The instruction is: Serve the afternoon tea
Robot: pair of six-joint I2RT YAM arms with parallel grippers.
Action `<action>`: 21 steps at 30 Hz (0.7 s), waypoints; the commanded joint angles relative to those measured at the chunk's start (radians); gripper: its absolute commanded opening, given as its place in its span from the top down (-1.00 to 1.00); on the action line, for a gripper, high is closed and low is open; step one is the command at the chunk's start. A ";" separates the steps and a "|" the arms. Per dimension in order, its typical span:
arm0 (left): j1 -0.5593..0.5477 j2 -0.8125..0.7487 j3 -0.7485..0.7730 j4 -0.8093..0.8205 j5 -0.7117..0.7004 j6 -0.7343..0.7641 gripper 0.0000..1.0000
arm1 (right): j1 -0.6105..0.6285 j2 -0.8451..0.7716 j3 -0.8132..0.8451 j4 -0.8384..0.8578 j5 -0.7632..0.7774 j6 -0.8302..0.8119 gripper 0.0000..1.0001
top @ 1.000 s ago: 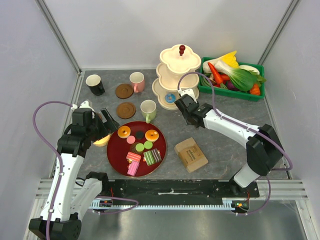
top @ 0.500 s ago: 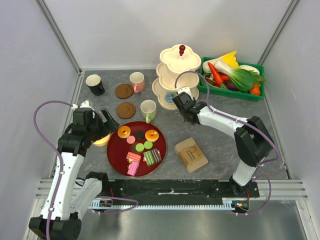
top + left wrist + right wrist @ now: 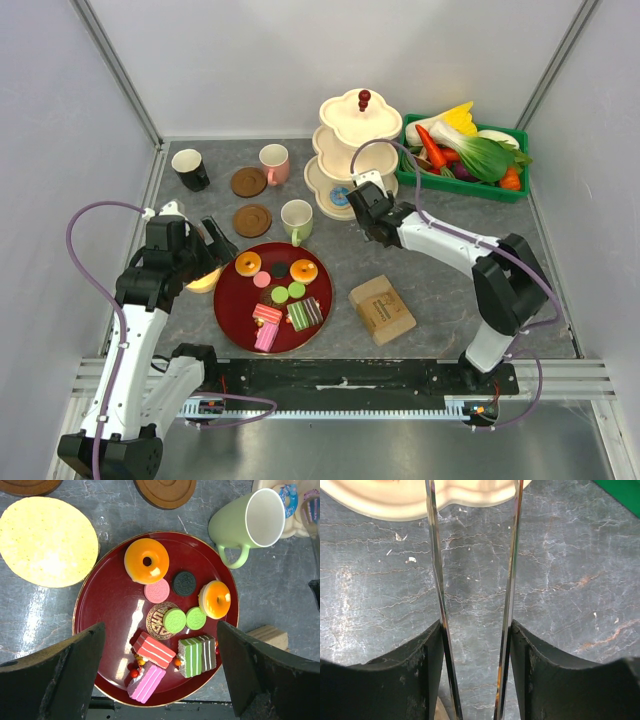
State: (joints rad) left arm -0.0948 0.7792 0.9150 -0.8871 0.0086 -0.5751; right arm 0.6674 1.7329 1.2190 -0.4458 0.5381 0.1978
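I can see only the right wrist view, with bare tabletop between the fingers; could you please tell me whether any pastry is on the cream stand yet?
Observer: Yes, one blue-iced donut lies on the bottom tier of the stand.
Operator: Thank you. What remains on the tray?
Observer: The red tray holds two orange donuts, four cookies and three cake slices.
Operator: And the left arm?
Observer: The left fingers are wide open, holding nothing.
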 commanded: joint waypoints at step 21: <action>0.006 -0.017 -0.002 0.025 0.005 0.020 -0.96 | 0.259 -0.484 -0.049 -0.303 -0.081 0.106 -0.17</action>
State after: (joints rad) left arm -0.0948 0.7704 0.9150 -0.8871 0.0093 -0.5751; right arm 0.7944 1.3205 1.0828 -0.6956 0.4458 0.2886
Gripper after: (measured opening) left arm 0.977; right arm 0.587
